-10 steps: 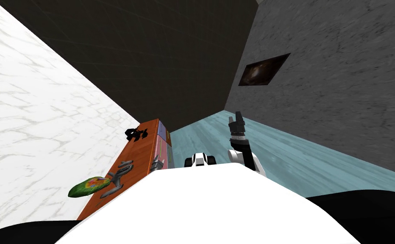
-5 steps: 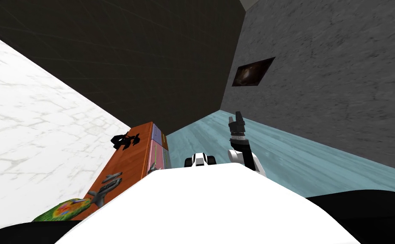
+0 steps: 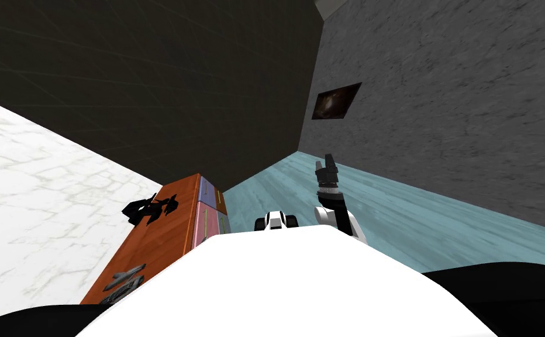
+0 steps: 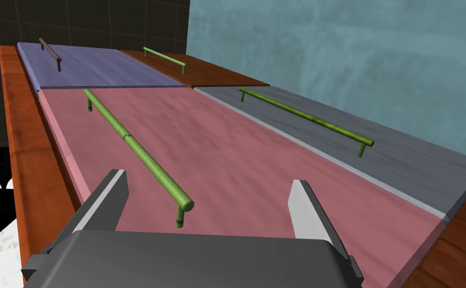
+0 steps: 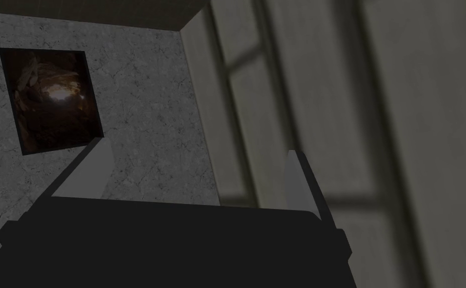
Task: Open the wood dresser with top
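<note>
We are holding the left gripper [image 4: 207, 206] just in front of the dresser [image 3: 160, 234], its two fingers [image 4: 108, 197] standing spread wide and closing on nothing. The near end of a long green handle [image 4: 137, 150] is lying between those fingers, closer to one of them than to the other, and we cannot tell whether it is touching either. That handle is running away from the gripper across the pink drawer front [image 4: 237, 170], which is slanting away from the gripper. Alongside it, a grey drawer front [image 4: 402, 160] is carrying its own green handle [image 4: 307, 117]. Farther along, a purple drawer front [image 4: 92, 67] with a dark handle [image 4: 50, 52] and a brown drawer front [image 4: 212, 75] are closing off the row. The orange-brown wood top [image 4: 27, 165] is bordering the pink front, and a black ornament [image 3: 148, 209] is sitting on it. Well apart to our right, the right gripper [image 3: 328, 159] is pointing up above the teal floor [image 3: 417, 216], fingers spread.
</note>
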### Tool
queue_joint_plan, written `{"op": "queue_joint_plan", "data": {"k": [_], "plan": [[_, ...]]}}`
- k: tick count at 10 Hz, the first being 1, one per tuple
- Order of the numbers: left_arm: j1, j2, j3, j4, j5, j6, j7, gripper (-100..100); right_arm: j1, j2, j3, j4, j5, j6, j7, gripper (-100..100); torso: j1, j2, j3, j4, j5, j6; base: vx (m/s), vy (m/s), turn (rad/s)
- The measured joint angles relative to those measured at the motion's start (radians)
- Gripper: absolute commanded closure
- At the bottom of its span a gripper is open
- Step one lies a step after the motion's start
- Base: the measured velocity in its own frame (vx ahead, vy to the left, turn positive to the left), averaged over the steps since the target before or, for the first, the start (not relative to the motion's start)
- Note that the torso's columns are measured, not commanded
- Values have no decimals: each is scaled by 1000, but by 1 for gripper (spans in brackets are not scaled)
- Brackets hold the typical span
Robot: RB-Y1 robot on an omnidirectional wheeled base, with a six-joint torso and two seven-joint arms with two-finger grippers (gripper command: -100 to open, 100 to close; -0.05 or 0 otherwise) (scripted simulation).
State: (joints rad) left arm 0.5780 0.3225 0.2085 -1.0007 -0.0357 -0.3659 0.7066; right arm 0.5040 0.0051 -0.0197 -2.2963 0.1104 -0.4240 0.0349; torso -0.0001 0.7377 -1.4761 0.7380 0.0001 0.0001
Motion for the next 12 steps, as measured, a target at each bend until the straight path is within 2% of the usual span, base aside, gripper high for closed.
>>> {"op": "queue_joint_plan", "data": {"k": [3,5,6,9,10,12], "plan": [[3,40,16,101,6,14,39,-100,0,0,0,0,0,0,0,0,1,0,0,0,0,0,70,-2,-185],[4,61,20,163,9,17,63,-100,0,0,0,0,0,0,0,0,7,1,0,0,-3,1,41,-20,-40],[3,63,21,168,9,14,65,-100,0,0,0,0,0,0,0,0,6,2,1,1,-1,0,3,31,44],[-43,38,31,194,17,22,16,-100,0,0,0,0,0,0,0,0,1,1,0,0,0,0,-1,53,17],[-44,36,31,193,17,25,11,100,0,0,0,0,0,0,0,0,-2,0,0,0,-1,0,0,-36,-70],[-19,63,28,172,13,11,46,100,0,0,0,0,0,0,0,0,1,1,1,-3,6,-5,7,-38,-42]]}}
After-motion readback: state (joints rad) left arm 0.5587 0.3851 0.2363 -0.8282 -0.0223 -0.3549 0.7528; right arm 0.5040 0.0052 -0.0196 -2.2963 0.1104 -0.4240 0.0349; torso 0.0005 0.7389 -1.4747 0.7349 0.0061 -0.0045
